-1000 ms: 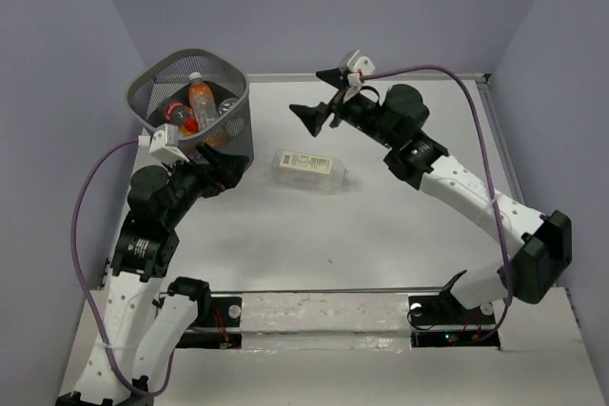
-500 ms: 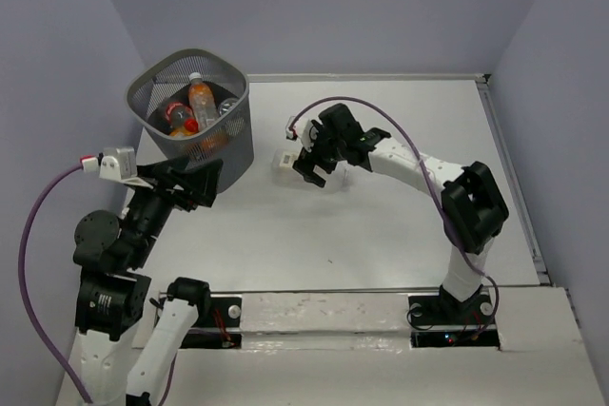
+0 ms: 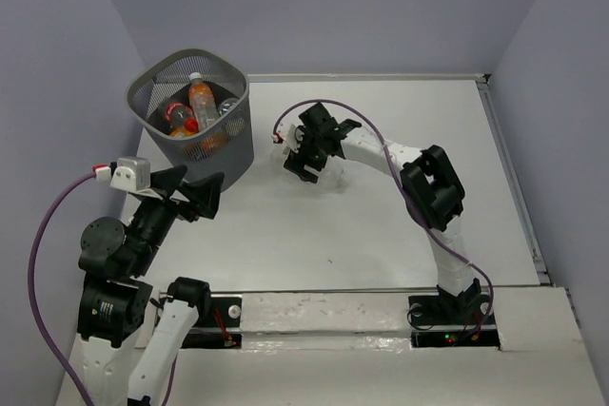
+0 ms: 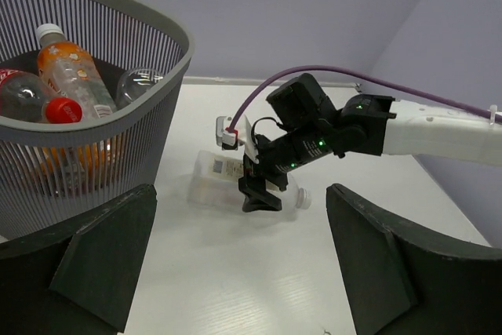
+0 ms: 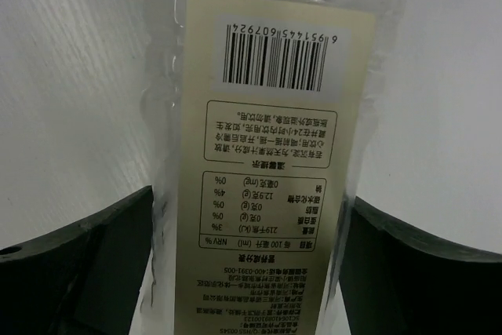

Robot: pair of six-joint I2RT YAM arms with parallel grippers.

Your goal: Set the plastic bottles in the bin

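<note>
The bin (image 3: 152,78) stands at the back left, its mesh wall also filling the left of the left wrist view (image 4: 157,17). Inside lie an orange bottle (image 3: 202,102) (image 4: 74,68), a red-capped one (image 4: 31,100) and a clear one (image 4: 137,84). A squarish clear bottle with a white label (image 4: 216,174) (image 5: 267,154) lies on its side on the table. My right gripper (image 3: 309,161) (image 5: 249,194) is down over it, jaws open, one finger close along each side. My left gripper (image 3: 200,192) hangs open and empty just in front of the bin.
The white table (image 3: 381,235) is edged by a raised rim at the back and right. Lilac walls enclose it. A purple cable (image 3: 48,235) loops off the left arm, and another (image 4: 329,70) runs along the right arm.
The right arm swung from the back of the table down onto the squarish bottle, its jaws now straddling it. The left arm drew back from the bin toward the near left.
</note>
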